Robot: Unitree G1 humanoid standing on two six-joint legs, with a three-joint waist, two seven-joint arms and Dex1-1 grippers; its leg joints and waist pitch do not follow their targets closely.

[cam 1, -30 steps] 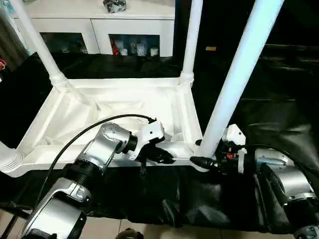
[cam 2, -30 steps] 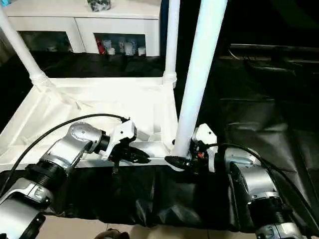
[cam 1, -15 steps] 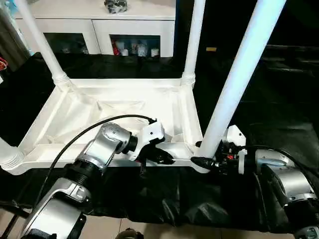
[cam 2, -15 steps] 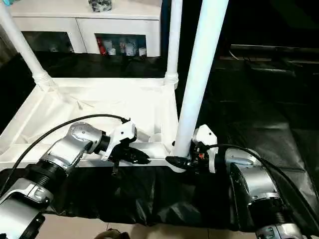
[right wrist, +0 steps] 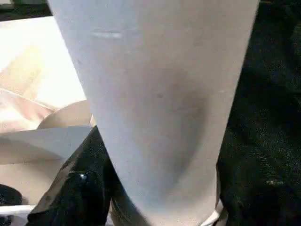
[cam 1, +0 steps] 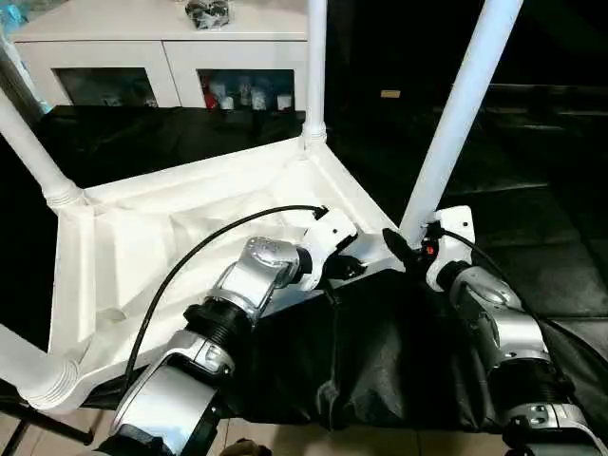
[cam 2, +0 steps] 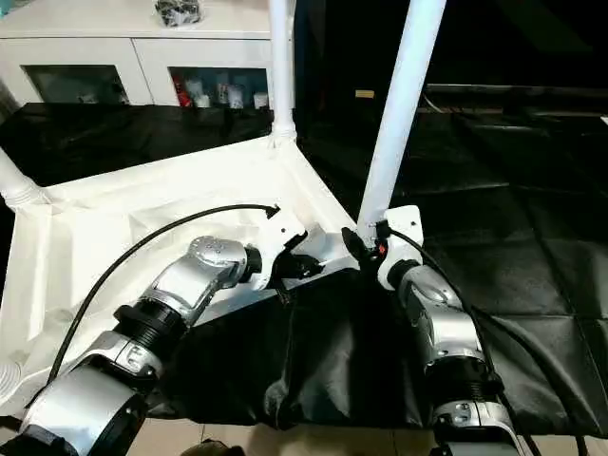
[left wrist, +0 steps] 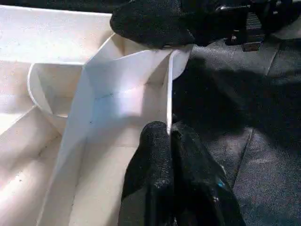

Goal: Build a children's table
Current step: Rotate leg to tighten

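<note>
Table position: we see the children's table (cam 1: 190, 228) lying upside down on a black sheet (cam 1: 399, 351), legs pointing up; its near right corner sits between our two hands.
Landmark: the near leg (cam 1: 456, 119), standing in the near right corner socket. All places below are given against it.
Left hand (left wrist: 169, 141): fingers together, pinching the thin raised rim (left wrist: 168, 94) of the top, just beside the near leg's socket.
Right hand (cam 1: 404, 252): fingers spread around the base of the near leg, clamped on it right at the socket; the right wrist view shows a dark finger (right wrist: 80, 183) lying against the leg's lower end.
Other legs: one far leg (cam 1: 315, 66) stands upright in the corner beyond the near leg; another leg (cam 1: 33, 157) rises well to the left of it; a fourth socket with ribbed collar (cam 1: 47, 380) sits at the corner far left of it and nearest us.
Background: white cabinet (cam 1: 142, 57) with glass doors, well behind the far leg.
Step in hand (our judgement): turning the table on the sheet with both hands.
How to do it well: we keep the rim pinch firm so the top turns with our hands, hold the leg low near the socket, and move both hands together.
Risk: slippery sheet; the top may slide.
</note>
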